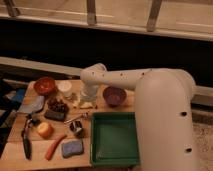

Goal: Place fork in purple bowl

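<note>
Gripper (89, 98) (grip: cannot tell) beside purple bowl (114, 95); fork (78, 118) near, camera-side; risk: misaligned descent seizes yellowish piece (86, 105) instead

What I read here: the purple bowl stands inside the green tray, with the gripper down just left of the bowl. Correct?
Not quite. The camera view shows the purple bowl standing on the wooden table, behind the green tray, not inside it. The rest holds: the gripper is down just left of the bowl.
</note>
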